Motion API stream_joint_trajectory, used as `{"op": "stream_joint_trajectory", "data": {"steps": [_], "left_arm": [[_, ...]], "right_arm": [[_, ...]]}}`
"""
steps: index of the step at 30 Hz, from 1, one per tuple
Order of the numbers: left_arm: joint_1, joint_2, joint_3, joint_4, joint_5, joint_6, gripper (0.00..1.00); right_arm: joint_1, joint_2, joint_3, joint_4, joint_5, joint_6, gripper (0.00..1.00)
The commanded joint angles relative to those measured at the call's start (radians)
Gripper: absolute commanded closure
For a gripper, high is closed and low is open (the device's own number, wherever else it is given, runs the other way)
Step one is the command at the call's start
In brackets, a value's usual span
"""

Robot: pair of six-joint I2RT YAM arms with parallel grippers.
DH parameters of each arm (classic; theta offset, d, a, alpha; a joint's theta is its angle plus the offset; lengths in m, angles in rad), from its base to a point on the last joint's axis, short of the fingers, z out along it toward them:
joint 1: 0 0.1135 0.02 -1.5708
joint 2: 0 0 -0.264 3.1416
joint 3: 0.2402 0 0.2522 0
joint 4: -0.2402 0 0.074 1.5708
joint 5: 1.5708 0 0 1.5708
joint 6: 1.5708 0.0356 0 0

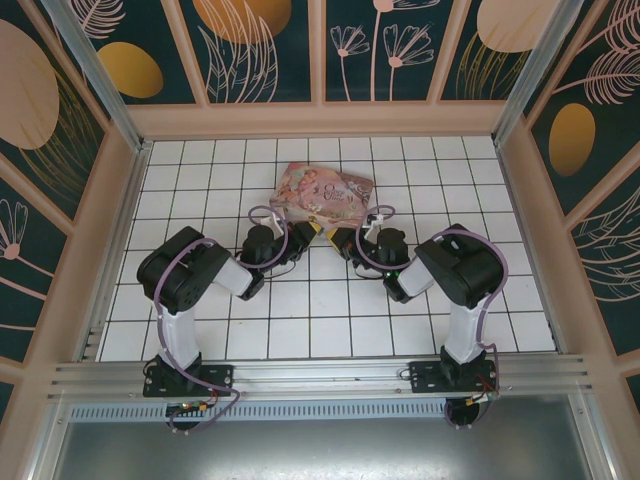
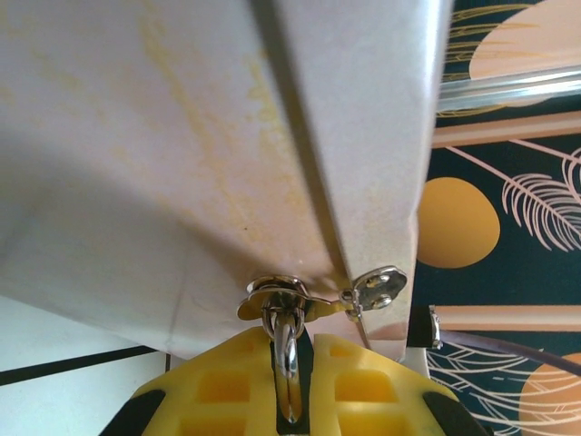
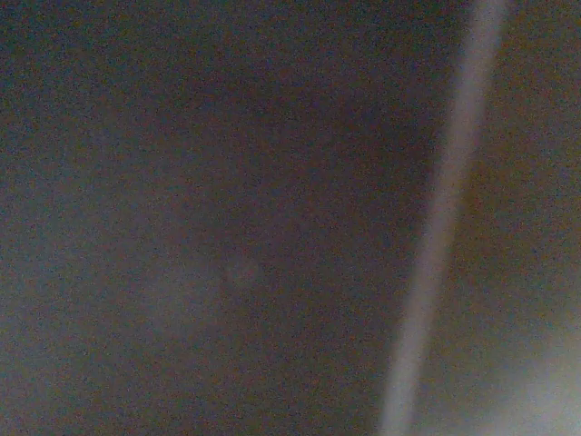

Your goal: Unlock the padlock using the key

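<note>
My left gripper has its yellow fingers shut on a thin silvery shackle, which I take for the padlock's. The shackle hangs through the metal hasp on the pink tin box. The padlock's blue body is hidden between the fingers. In the top view the left gripper and the right gripper meet at the near edge of the pink tin box. The key is hidden. The right wrist view is dark and blurred, so that gripper's jaws cannot be made out.
The box lies on the white tiled floor, a little behind the middle. A small silver hinge plate sits on the box beside the hasp. Patterned dark-green walls with wooden frames close in the floor on three sides.
</note>
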Motion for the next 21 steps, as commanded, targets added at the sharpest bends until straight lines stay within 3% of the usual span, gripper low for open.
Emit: {"op": "stream_joint_trajectory", "data": {"steps": [1,12,21], "left_arm": [[-0.035,-0.06,0.041,0.019,0.098,-0.064,1.0],[-0.055,-0.085,0.077,-0.127,0.087,-0.062,1.0],[-0.06,-0.075,0.084,-0.152,0.079,-0.038,1.0]], "right_arm": [[0.016,0.01,0.049,0.058,0.013,-0.048,1.0],[0.014,-0.041,0.139,-0.133,0.02,-0.228,1.0],[0.006,-0.015,0.174,-0.041,-0.03,-0.128,1.0]]}}
